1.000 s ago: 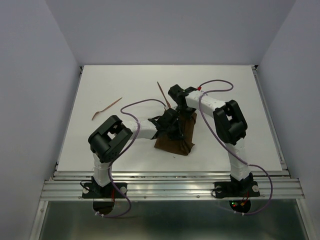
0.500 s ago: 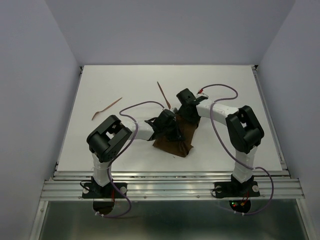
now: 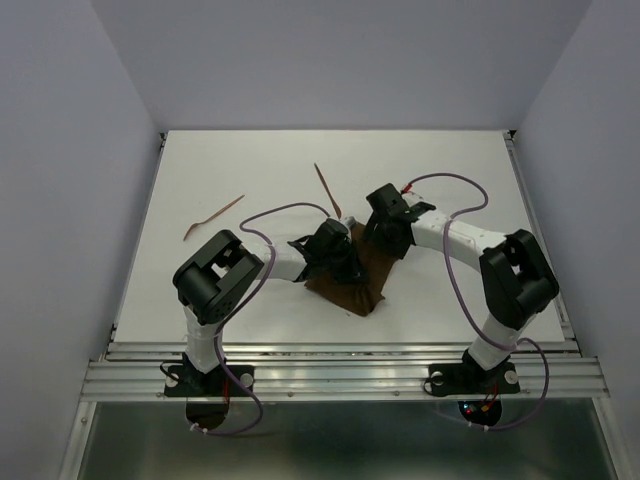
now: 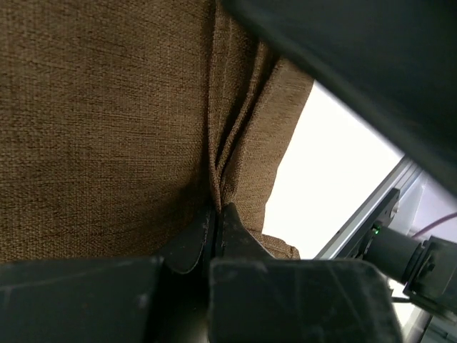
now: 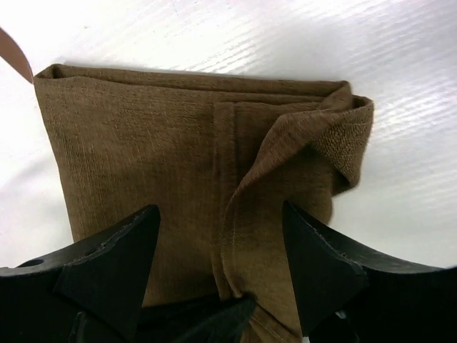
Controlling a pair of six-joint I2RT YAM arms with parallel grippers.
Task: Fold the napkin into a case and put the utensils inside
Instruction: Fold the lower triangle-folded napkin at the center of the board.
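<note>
**Napkin** (image 3: 356, 290): dark brown cloth folded to a narrow rectangle, lying on the bench (image 3: 470, 180) near its middle, between the two claws. The case looks nearly formed. One loose corner (image 5: 343, 132) curls up off the top layer.

**Left claw** (image 4: 216, 218): fingers together, clamped on a pleat of the napkin's layers, apparently to pin the fold so it cannot spring apart.

**Right claw** (image 5: 220, 236): jaws apart and low over the cloth, gripping nothing. It seems placed to tuck or flatten the curled corner.

**First utensil** (image 3: 213, 216): on the bench, well apart to the left, outside the case.

**Second utensil** (image 3: 326, 187): near the napkin's far edge, also outside.

**Obstruction**: both claws crowd the cloth. Fetching a utensil would likely mean one claw leaving the fold unguarded.
</note>
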